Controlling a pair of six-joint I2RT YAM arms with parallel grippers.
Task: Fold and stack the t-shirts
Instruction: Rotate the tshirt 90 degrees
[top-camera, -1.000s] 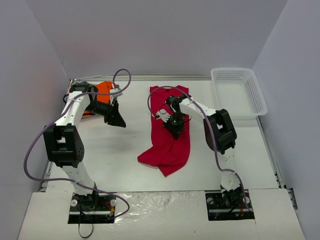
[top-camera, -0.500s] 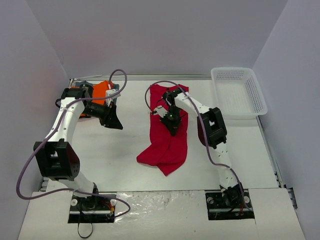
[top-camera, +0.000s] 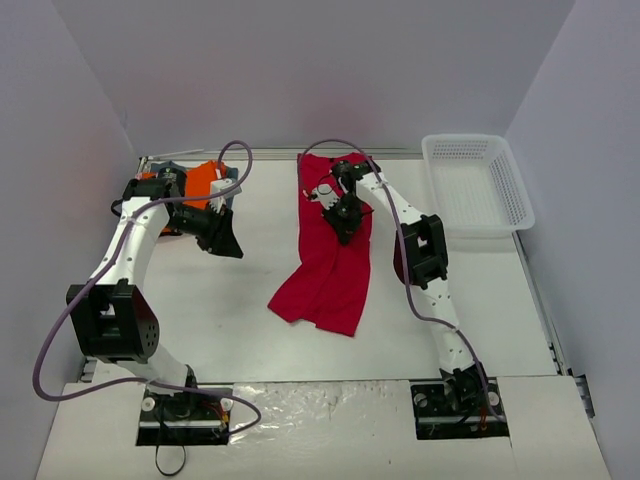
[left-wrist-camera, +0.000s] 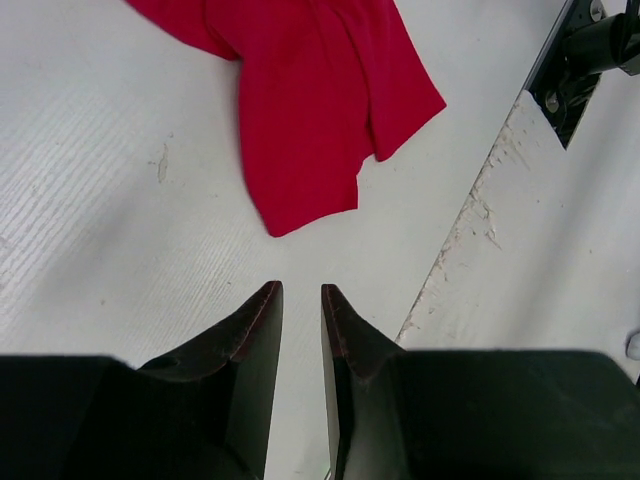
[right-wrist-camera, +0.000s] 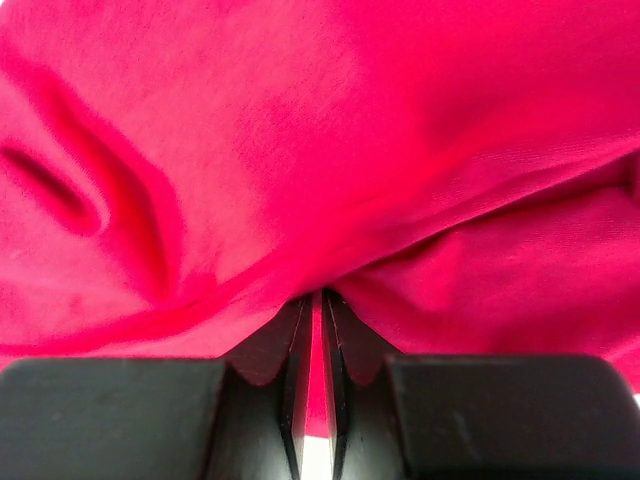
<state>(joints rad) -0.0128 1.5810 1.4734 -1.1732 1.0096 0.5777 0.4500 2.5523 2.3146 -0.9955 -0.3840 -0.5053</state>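
Observation:
The crimson-red t-shirt (top-camera: 325, 285) lies in a long strip down the middle of the table, its near end fanned out. My right gripper (top-camera: 347, 226) is over its far half and shut on a raised fold of the red cloth (right-wrist-camera: 300, 130), which fills the right wrist view; the cloth is pinched at the gripper (right-wrist-camera: 321, 296). A folded orange t-shirt (top-camera: 207, 180) sits at the far left. My left gripper (top-camera: 230, 248) hovers just in front of it, jaws slightly apart with only bare table between them (left-wrist-camera: 300, 290). A red sleeve and hem (left-wrist-camera: 300, 120) show ahead of it.
A white mesh basket (top-camera: 475, 140) stands at the far right corner. The table's near edge and the front board (left-wrist-camera: 560, 260) with an arm base (left-wrist-camera: 590, 50) show in the left wrist view. Grey walls close in the table on three sides.
My right gripper has moved toward the far edge with the red cloth in it, sliding the whole shirt that way. The left gripper has shifted only a little.

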